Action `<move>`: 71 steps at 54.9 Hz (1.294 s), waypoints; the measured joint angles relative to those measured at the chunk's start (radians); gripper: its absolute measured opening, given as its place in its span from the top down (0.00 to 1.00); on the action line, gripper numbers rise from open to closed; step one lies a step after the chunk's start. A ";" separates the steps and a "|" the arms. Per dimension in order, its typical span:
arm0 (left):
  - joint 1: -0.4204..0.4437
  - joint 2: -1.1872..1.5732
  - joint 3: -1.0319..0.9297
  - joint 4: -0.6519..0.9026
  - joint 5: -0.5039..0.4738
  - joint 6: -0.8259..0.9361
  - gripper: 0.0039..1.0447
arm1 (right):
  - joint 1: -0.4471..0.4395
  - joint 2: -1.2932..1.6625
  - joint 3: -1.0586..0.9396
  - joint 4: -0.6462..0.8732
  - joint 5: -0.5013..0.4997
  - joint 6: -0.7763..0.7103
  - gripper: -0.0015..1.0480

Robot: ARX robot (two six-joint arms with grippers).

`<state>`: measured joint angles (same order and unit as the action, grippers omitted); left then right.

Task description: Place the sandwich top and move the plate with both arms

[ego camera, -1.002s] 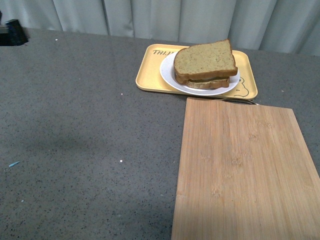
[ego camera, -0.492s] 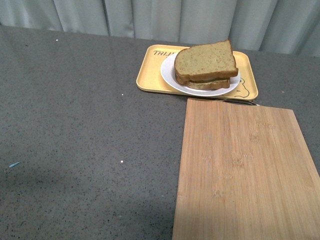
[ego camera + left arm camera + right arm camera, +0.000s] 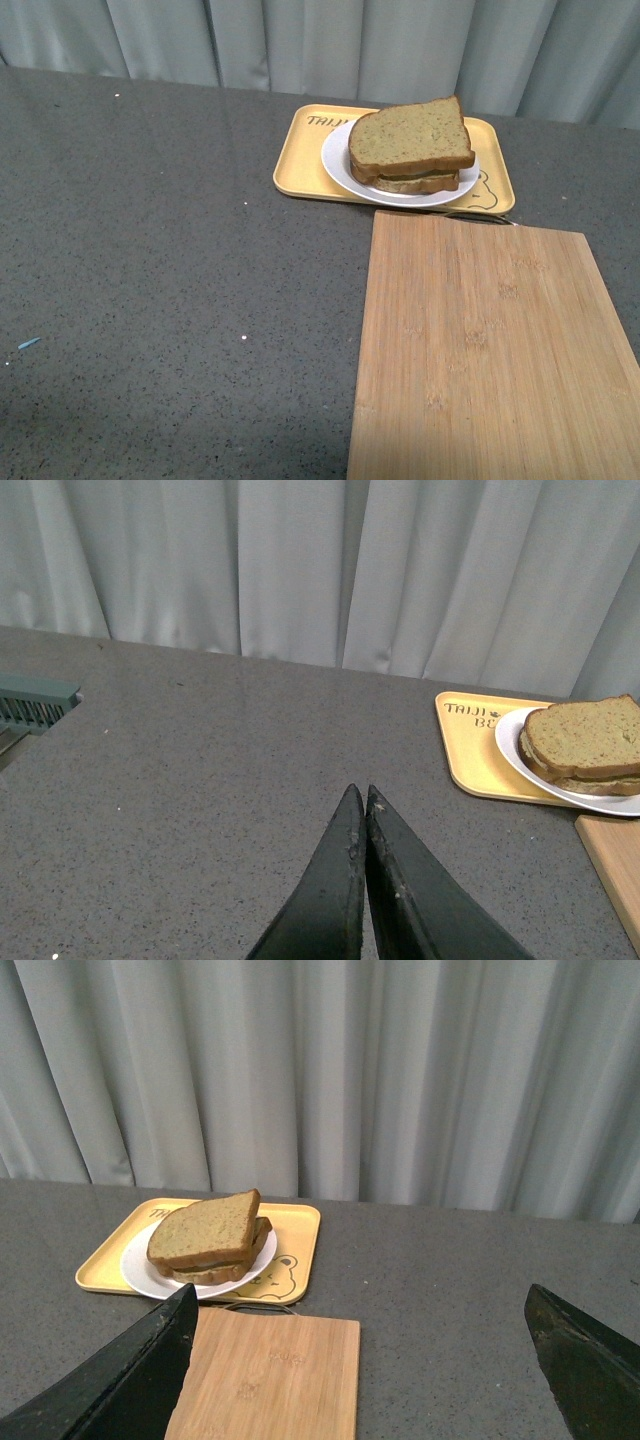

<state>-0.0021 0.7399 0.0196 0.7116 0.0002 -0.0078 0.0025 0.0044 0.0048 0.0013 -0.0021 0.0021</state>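
Observation:
The sandwich top (image 3: 410, 135), a tan-brown speckled bread slice, lies on a lower slice on the white plate (image 3: 340, 160), which rests on the yellow tray (image 3: 300, 160). Neither arm shows in the front view. In the left wrist view the sandwich top (image 3: 588, 735) and plate (image 3: 512, 750) sit far off to one side of my left gripper (image 3: 358, 792), whose black fingers are pressed together over bare table. My right gripper (image 3: 360, 1295) hangs wide open, well back from the sandwich top (image 3: 205, 1227) and plate (image 3: 140, 1265), holding nothing.
A bamboo cutting board (image 3: 490, 350) lies just in front of the tray, a thin metal loop at its far edge. Grey speckled tabletop (image 3: 150, 250) stretches to the left. Curtains (image 3: 300, 40) close the back. A grey-green slatted object (image 3: 35, 702) sits at the table's left edge.
The front view has tilted, so tray and board sit slightly lower in frame. A dark object at the far left corner a second ago is gone. The sandwich has not shifted on its plate.

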 joint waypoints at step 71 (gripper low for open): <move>0.000 -0.658 -0.001 -0.658 0.001 0.000 0.97 | 0.000 0.000 0.000 0.000 0.000 0.000 0.09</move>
<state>-0.0021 0.0822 0.0189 0.0540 0.0010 -0.0078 0.0025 0.0044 0.0048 0.0017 -0.0021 0.0021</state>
